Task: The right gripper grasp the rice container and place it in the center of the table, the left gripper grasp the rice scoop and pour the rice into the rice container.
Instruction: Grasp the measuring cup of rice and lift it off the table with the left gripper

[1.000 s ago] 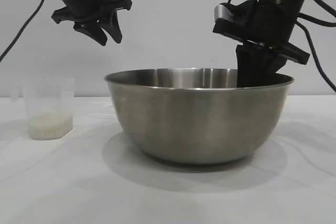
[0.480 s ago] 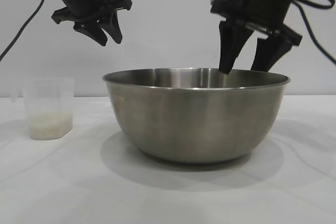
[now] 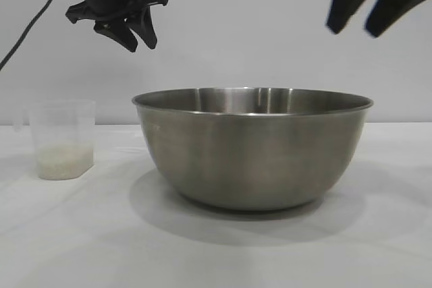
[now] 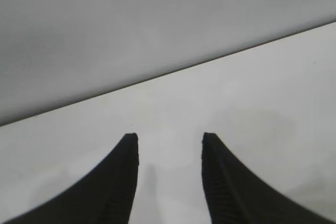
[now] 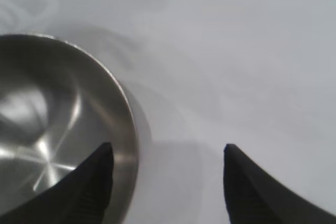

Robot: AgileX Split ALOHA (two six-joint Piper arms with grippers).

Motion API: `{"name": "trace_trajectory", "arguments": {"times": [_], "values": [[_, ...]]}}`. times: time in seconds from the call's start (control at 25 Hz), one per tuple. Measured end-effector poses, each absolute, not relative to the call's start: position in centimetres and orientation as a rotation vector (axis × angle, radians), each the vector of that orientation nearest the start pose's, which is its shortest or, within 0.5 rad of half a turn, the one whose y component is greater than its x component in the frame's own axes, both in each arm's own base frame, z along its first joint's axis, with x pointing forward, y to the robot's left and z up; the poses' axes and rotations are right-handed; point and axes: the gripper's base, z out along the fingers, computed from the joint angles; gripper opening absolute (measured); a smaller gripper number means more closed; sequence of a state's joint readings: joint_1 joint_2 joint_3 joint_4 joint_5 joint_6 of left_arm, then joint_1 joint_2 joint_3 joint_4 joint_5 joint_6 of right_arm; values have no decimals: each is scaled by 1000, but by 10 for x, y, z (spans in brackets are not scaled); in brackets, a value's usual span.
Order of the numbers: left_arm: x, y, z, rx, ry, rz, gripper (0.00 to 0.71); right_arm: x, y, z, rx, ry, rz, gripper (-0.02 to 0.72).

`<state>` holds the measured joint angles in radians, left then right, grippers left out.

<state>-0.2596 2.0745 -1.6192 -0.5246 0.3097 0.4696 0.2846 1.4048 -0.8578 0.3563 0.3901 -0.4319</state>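
Exterior view: The rice container (image 3: pixel 253 148) stands upright on the worktop (image 3: pixel 81 234), near the middle of the scene, and nothing touches it. The rice scoop (image 3: pixel 62 139) stands upright on the worktop well to the left of the container and apart from it. A shallow layer of rice (image 3: pixel 64 162) covers the bottom of the scoop. The left hand (image 3: pixel 136 37) hangs in the air above the gap between scoop and container, fingers pointing down, slightly parted and grasping nothing. The right hand (image 3: pixel 358 28) is at the upper right edge of the view, high above the right side of the container rim. Its two visible fingers are spread apart and hold nothing.

Left wrist view: Two dark ribbed fingers (image 4: pixel 118 182) of the left hand frame a bare stretch of worktop (image 4: pixel 252 103). A clear gap separates them, with nothing in it. The far edge of the worktop meets a plain grey wall (image 4: pixel 131 24).

Right wrist view: Two fingers (image 5: pixel 94 182) of the right hand stand wide apart, released. One finger lies over the container's inside, the other over bare worktop (image 5: pixel 236 51). The container rim (image 5: pixel 128 129) passes between them, not gripped. The steel interior shows no contents in the visible part.
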Motion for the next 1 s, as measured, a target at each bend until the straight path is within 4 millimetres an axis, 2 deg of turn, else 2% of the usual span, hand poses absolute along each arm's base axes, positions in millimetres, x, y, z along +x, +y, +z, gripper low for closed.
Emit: {"name": "trace_trajectory", "arguments": {"times": [0.04,0.12,0.2,0.32,0.48,0.76,1.0], "values": [[464,-138,228,336,2196,-333,237,256,87,254,-512,2316,241,382],[464,-138,228,337,2196,-331,237,228,79,263,-508,2269,242,377],[464,-138,228,342,2198,-329,237,198,71,272,-512,2222,253,319],[464,-138,228,348,2199,-324,237,159,62,287,-524,2140,272,322],[463,-138,227,360,2212,-327,237,117,50,307,-487,2056,304,322],[463,-138,226,365,2217,-328,237,82,27,300,-410,2221,194,322],[462,-138,226,368,2221,-328,237,60,21,288,-357,2267,170,322]]}}
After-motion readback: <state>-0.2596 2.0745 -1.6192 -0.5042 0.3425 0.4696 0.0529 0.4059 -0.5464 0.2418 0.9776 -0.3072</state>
